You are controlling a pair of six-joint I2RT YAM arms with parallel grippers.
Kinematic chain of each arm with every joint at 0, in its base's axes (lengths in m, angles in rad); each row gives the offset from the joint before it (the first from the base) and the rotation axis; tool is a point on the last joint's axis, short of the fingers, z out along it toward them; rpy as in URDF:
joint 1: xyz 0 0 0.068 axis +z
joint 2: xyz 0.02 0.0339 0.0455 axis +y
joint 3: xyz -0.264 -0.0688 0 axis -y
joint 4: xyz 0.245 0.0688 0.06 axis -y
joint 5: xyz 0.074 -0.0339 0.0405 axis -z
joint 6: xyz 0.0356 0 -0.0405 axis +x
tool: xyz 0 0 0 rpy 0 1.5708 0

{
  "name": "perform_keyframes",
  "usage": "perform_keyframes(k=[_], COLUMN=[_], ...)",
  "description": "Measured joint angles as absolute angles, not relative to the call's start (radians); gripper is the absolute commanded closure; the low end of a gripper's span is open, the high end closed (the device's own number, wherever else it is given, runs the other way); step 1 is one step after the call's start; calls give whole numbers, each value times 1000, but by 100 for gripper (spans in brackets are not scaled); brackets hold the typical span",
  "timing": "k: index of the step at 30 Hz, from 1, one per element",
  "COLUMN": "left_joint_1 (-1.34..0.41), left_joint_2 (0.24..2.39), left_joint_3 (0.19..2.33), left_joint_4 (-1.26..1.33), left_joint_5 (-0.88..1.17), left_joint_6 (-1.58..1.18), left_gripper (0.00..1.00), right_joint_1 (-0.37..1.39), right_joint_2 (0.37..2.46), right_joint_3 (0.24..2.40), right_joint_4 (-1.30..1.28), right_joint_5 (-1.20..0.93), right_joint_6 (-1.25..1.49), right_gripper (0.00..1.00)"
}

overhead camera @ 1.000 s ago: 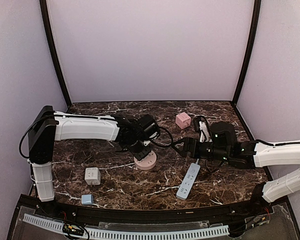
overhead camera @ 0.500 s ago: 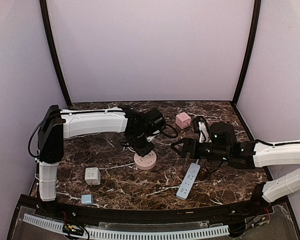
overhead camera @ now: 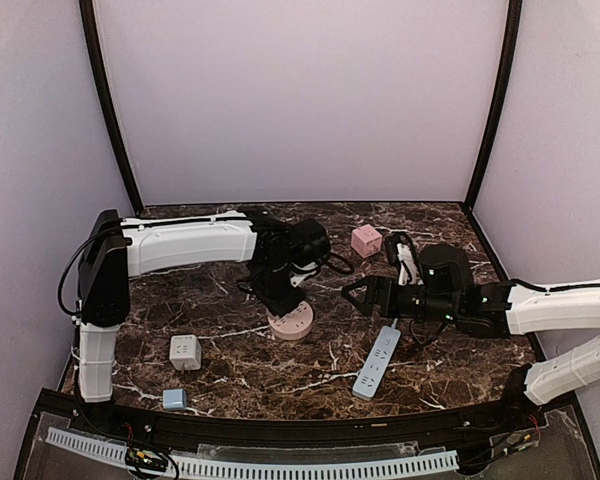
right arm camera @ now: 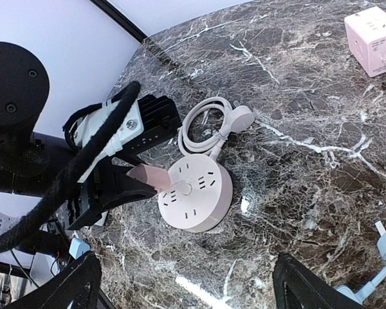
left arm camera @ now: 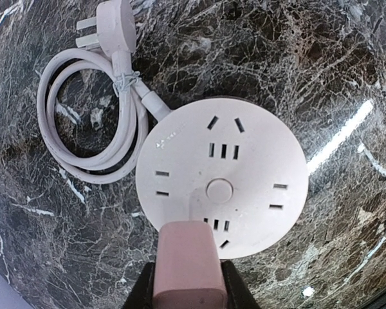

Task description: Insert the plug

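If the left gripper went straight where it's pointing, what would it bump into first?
Most likely the round pink socket: the left gripper points down at its near edge, and the pink plug it holds would touch first. The remaining gap is hard to judge.

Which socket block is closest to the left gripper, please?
The round pink socket, right beneath the left gripper; the pink cube, white cube and long strip lie farther off.

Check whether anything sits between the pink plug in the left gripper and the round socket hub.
Nothing visible does. The left gripper holds the pink plug over the edge of the round socket hub, whose face is bare. Its coiled cord lies beside it, off the face.
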State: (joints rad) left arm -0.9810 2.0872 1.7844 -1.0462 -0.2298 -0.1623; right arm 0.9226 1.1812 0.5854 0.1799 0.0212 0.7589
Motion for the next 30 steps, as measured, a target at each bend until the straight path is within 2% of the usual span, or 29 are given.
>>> perform_keyframes(k=[30], left_joint_1=[-911], left_joint_2=[2159], left_joint_3=[1879], left_joint_4=[-1019], left_joint_5=[-165], left_joint_6=[-44], left_gripper=[96], right_joint_1=[923], right_joint_2=[1202], right_joint_3=[593], right_joint_4=[180], right_joint_5=[20], right_joint_6=[752], right_gripper=[8])
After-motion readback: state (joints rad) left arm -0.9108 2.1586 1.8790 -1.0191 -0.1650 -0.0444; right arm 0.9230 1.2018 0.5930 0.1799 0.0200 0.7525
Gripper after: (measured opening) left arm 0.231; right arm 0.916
